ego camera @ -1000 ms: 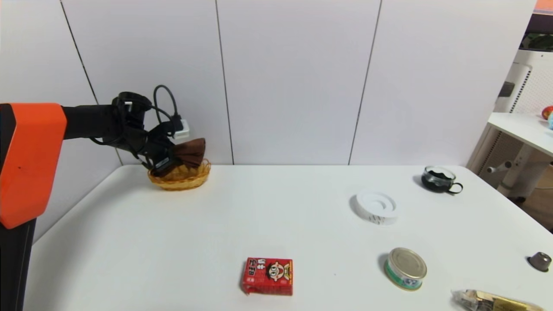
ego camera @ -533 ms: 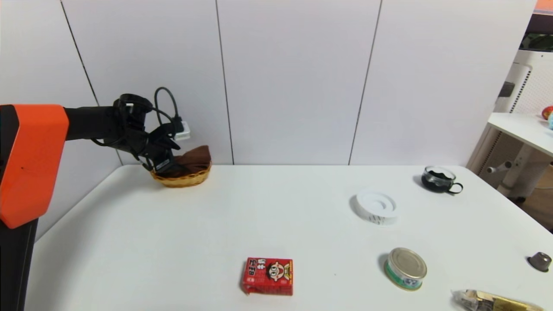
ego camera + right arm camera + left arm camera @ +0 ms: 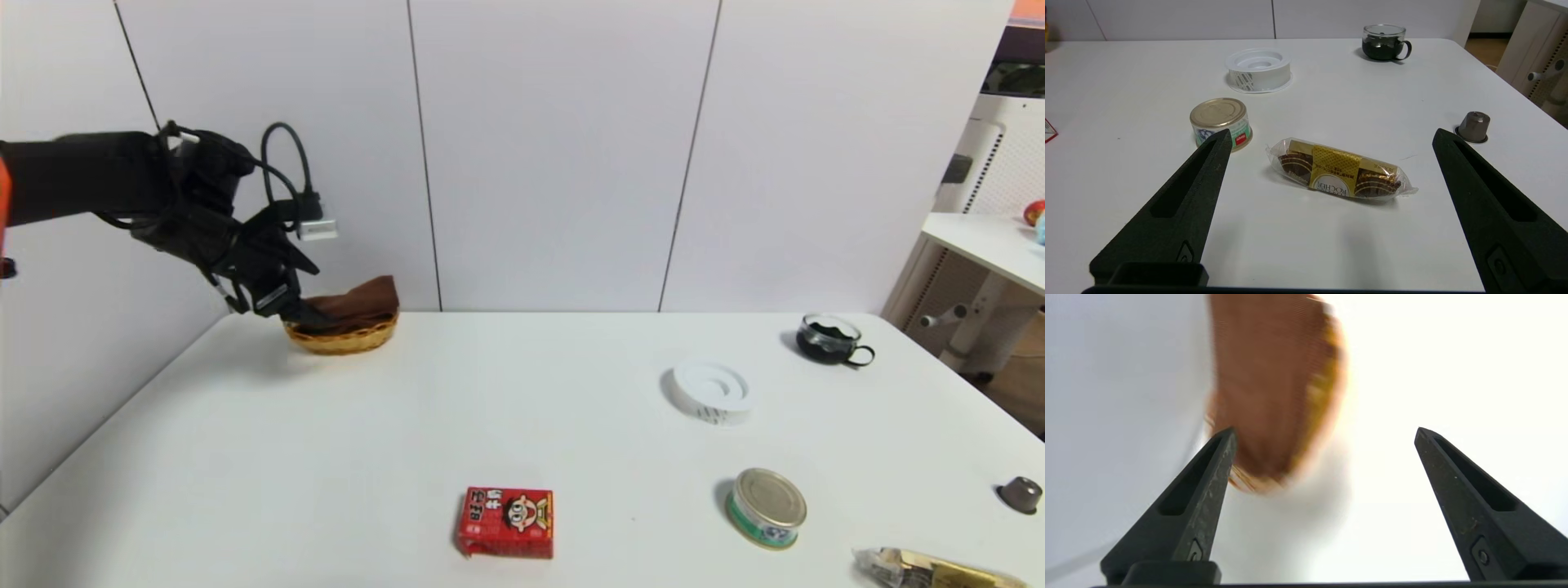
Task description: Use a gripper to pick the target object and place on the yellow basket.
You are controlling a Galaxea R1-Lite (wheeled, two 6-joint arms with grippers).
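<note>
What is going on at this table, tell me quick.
The left end effector has its fingers open and empty, raised just above the left edge of the yellow wicker basket at the far left corner of the white table. The dark brown folded towel lies in the basket, one end poking up over the rim. The right end effector is open too, parked over a chocolate packet near a tin can, touching nothing. The placing looks done.

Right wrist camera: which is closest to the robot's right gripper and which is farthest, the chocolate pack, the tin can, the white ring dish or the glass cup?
From the right gripper:
1. Chocolate pack, between the fingers.
2. Tin can, beside one fingertip.
3. White ring dish, farther back.
4. Glass cup, at the table's far edge.
</note>
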